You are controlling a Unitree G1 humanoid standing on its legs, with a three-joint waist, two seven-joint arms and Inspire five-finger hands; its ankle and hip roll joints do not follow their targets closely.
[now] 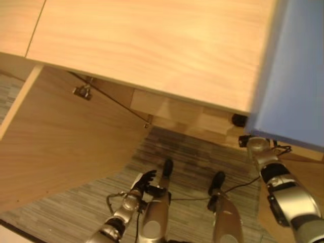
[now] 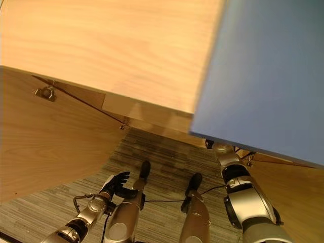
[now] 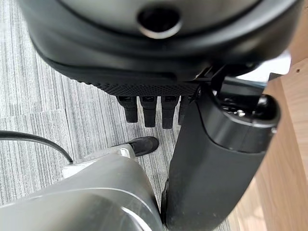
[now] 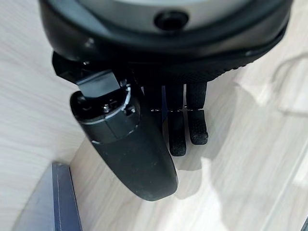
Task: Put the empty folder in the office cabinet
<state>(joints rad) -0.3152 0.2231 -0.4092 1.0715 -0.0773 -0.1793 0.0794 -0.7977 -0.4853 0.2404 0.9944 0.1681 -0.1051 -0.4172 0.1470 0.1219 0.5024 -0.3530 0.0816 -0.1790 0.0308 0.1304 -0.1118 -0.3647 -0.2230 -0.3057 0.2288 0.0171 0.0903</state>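
The blue folder [image 2: 263, 76] stands high at the right, in front of the light wooden office cabinet [image 1: 152, 40] and covering its right part. My right arm reaches up to the folder's lower edge. In the right wrist view my right hand [image 4: 130, 144] has its fingers [image 4: 195, 125] curled over pale wood, nothing lies between them and the thumb, and a corner of the folder [image 4: 48, 207] lies beside the thumb. My left hand [image 1: 144, 181] hangs low over the carpet with relaxed fingers, holding nothing.
The cabinet's door [image 1: 61, 136] stands open at the left, with a metal fitting [image 1: 82, 91] on its inner face. Below the top, a wooden inner panel [image 1: 172, 109] shows. Grey striped carpet [image 1: 192, 147] covers the floor in front.
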